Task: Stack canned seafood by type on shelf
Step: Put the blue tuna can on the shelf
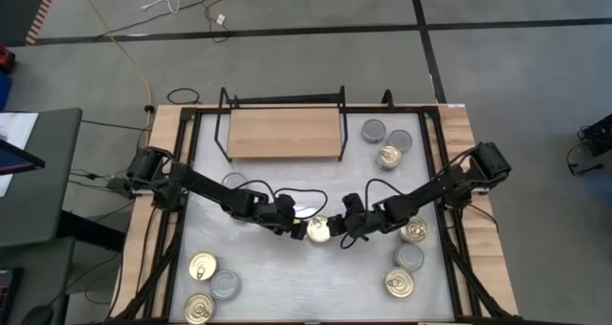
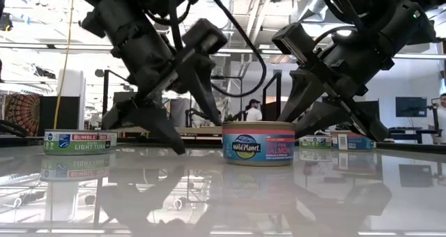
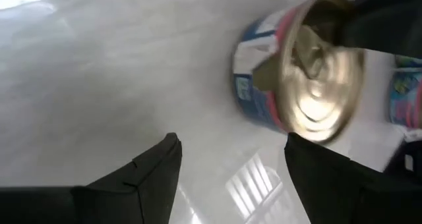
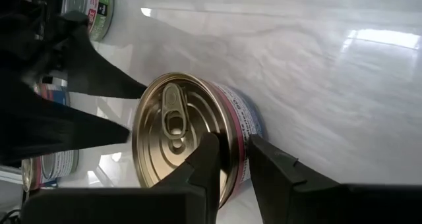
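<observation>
While both my arms reach in toward the middle of the white tabletop (image 1: 287, 287), a gold-topped can (image 1: 318, 230) with a ring pull sits upright there between them, blue and pink label reading Wild Planet in the low view. My right fingers (image 4: 232, 159) straddle its rim, one tip over the gold lid, the other down the outside wall, narrow gap, not clearly clamped, can resting on the tabletop. My left fingers (image 3: 231, 159) are spread apart with nothing between them, just beside the same can on the opposite side, tips low to the tabletop. The shelf (image 1: 284, 132), light wood board in black wire frame, stands at the far edge, well apart from this can, nothing on it. Right of the shelf: two grey-topped cans (image 1: 373, 130) and a gold one (image 1: 388, 156). Near my right arm: another gold can (image 1: 414, 231), a grey one (image 1: 409, 258), a gold one (image 1: 400, 283). Front left: two gold cans (image 1: 202, 266) and a grey one (image 1: 226, 285). A green Bumble Bee tuna can (image 2: 79, 141) shows in the low view, off to one side.
</observation>
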### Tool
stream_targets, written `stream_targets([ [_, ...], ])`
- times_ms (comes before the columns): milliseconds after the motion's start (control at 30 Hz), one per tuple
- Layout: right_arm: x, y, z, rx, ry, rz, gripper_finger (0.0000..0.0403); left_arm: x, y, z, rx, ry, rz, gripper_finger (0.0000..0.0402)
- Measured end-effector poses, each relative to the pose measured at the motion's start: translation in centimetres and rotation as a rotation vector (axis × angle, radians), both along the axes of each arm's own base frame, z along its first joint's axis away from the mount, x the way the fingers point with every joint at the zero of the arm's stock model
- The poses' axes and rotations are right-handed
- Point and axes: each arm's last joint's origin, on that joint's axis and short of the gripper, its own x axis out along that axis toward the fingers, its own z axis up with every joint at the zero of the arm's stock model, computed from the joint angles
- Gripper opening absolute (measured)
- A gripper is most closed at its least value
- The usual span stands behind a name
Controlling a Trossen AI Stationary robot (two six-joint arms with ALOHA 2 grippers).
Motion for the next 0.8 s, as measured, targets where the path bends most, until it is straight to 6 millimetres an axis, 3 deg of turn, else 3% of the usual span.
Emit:
stream_targets([
  [300, 0.0, 0.1, 0.0, 0.004, 0.0, 0.006, 0.0102, -0.4, 0.3, 2.6, 0.047, -0.098, 0.025, 0.0259],
  [533, 0.0, 0.1, 0.0, 0.01, -0.001, 0.012, 0.0102, 0.8, -0.1, 0.8, -0.012, -0.125, 0.044, 0.0259],
  [800, 0.0, 0.2, 0.1, 0.017, 0.002, 0.022, 0.0092, 0.9, 0.0, 0.8, -0.016, -0.129, 0.054, 0.0259],
])
